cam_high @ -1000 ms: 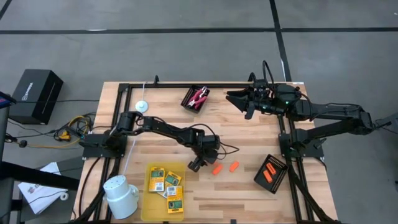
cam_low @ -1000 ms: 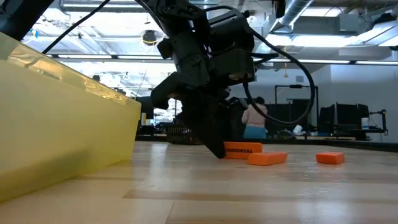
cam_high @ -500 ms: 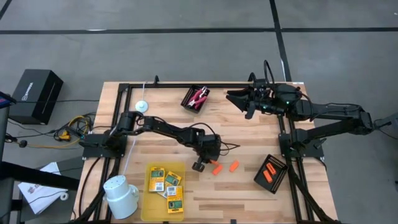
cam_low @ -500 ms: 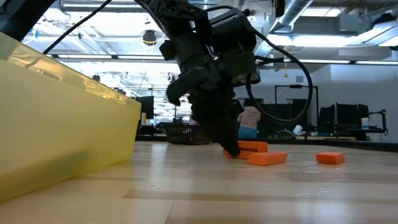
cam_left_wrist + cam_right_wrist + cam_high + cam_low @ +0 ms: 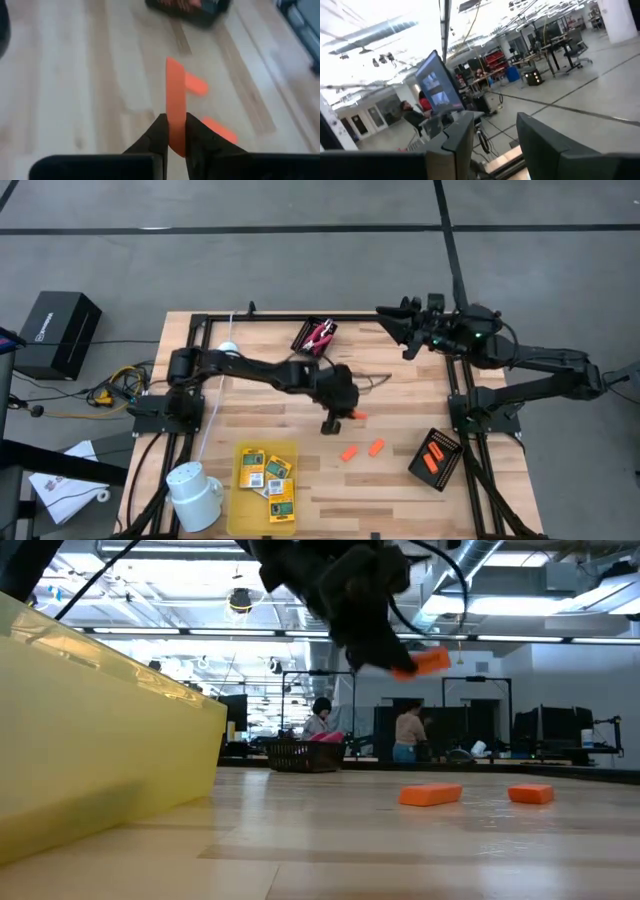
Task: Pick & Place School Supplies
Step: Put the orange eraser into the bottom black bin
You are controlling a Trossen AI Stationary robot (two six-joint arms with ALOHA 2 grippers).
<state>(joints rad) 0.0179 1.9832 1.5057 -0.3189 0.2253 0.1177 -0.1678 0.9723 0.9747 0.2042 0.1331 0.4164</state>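
A: Starting with the big items. The counter (image 5: 400,395) is the wooden slab. The yellow tray (image 5: 262,509) sits at its near edge and I count three yellow-and-green packets (image 5: 267,472) lying in it. A white mug (image 5: 195,493) stands just beside the tray on its left.

B: And the arms?

A: My left arm reaches across to the middle of the counter. The left gripper (image 5: 343,417) is clamped tight on one orange piece (image 5: 175,107); in the left wrist view the piece stands on end between the two fingers (image 5: 156,135), and in the low view it is well clear of the wood.

B: Right side?

A: The right gripper (image 5: 392,323) hangs over the far right corner, pointing along the far edge. Its fingers (image 5: 544,137) show parted with nothing between them.

B: Remaining supplies?

A: Two loose orange pieces (image 5: 362,450) lie flat on the counter, near each other, just nearer than the left gripper. A black tray at the right edge (image 5: 435,459) carries more orange pieces. Another black tray at the far edge (image 5: 314,340) holds the red-handled tool (image 5: 322,335). A small white disc (image 5: 229,350) lies near the far left corner.

B: Background?

A: People stand far off in the room, in the low view.
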